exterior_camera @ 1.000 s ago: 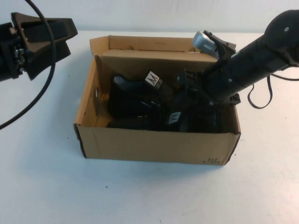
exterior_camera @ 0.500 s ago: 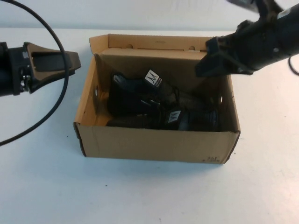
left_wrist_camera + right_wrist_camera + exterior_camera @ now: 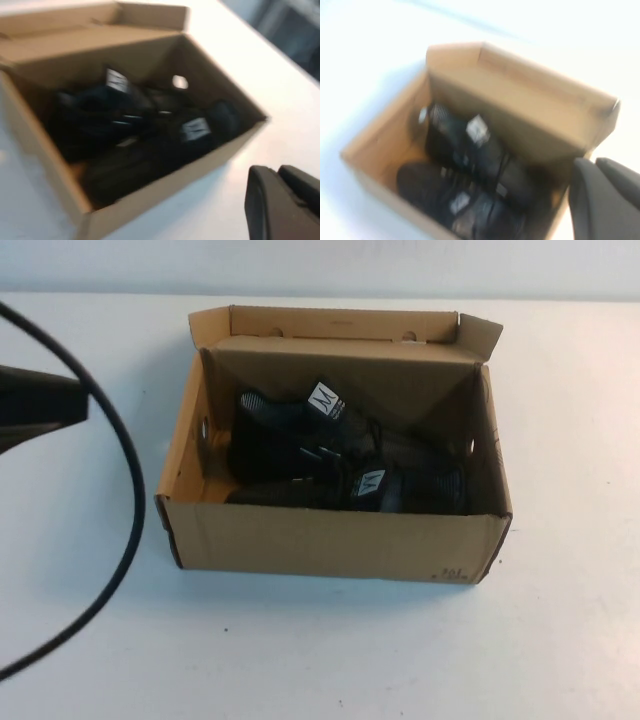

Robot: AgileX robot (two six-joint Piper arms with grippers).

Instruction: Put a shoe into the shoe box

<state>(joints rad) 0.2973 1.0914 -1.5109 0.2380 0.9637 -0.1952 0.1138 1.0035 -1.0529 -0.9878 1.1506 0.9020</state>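
The brown shoe box (image 3: 330, 545) stands open in the middle of the white table. Two black shoes lie inside it: one at the back left (image 3: 285, 430), showing its white "M" label, and one along the front wall (image 3: 400, 490). My left gripper (image 3: 70, 405) sits at the far left edge, well clear of the box, fingers pressed together and holding nothing. In the left wrist view the left gripper (image 3: 276, 171) hovers over bare table beside the box (image 3: 165, 190). The right gripper (image 3: 594, 162), shut and empty, looks down at the box (image 3: 520, 95) and the shoes (image 3: 470, 150); it is out of the high view.
A black cable (image 3: 130, 500) loops in the air above the table on the left of the box. The box's lid flap (image 3: 340, 325) stands up along its far side. White table (image 3: 560, 440) surrounds the box.
The right arm has lifted out of the box and left the high view. The left arm has drawn back to the left. Both grippers have gone from open to shut.
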